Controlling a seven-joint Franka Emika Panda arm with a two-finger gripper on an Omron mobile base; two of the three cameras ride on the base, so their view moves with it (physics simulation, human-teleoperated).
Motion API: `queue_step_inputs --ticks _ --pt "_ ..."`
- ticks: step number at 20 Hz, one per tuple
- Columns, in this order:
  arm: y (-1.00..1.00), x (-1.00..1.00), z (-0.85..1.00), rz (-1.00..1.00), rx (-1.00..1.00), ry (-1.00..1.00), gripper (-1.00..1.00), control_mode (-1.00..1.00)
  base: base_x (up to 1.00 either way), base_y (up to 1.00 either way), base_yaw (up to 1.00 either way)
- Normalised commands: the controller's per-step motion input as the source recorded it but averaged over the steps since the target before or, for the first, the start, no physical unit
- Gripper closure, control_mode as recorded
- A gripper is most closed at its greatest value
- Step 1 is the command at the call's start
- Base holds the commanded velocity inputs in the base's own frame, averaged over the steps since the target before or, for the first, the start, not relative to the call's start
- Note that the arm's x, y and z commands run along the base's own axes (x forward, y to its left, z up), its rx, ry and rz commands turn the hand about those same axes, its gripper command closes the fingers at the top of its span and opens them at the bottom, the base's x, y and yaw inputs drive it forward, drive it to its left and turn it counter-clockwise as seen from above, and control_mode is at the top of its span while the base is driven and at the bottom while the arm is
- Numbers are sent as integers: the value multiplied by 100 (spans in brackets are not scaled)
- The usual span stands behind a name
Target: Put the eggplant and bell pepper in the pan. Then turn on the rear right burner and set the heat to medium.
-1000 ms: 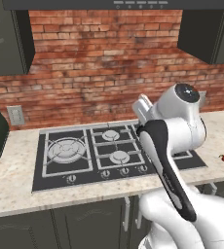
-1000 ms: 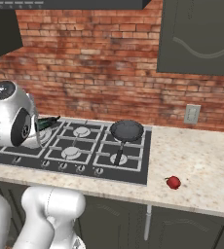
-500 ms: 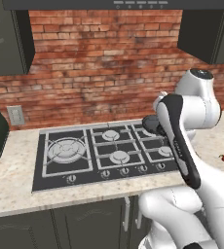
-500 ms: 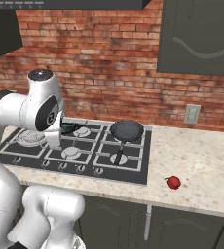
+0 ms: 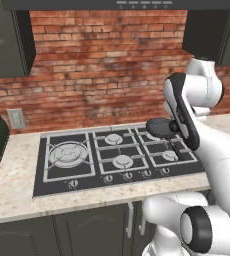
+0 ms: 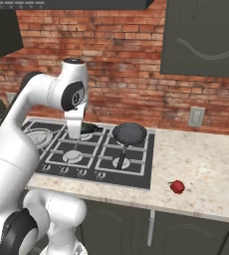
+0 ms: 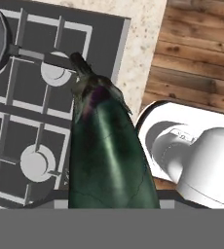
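Arm swung right, gripper [image 6: 84, 130] holding eggplant [image 7: 106, 155], left of pan [image 6: 130, 134]

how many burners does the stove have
5: the large multi-ringed burner at far left, two small ones in the middle, rear and front, the front right burner, and the rear right burner under the pan, hidden.

The eggplant [image 7: 106, 155] was glossy dark green-black with a purple flush near its stem. The pan [image 6: 130, 133] was dark grey, its handle black. The bell pepper [image 6: 176, 187] was bright red, its stem apparently dark. The stove [image 5: 87, 172] was black with pale grey burner caps; the desk [image 6: 206, 174] was speckled beige, and the wall [image 5: 102, 60] red brick.
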Motion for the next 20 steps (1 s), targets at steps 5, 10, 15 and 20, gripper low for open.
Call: queue_step_inputs --ticks 5,10,15,20 --pt "-27 40 -1 0 0 11 100 -100 0 0 0" --pt "-18 40 -8 0 0 2 100 -100 0 0 0" --pt "-19 40 -15 0 0 0 100 -100 0 0 0" --pt "-17 38 -22 0 0 -5 100 -100 0 0 0"
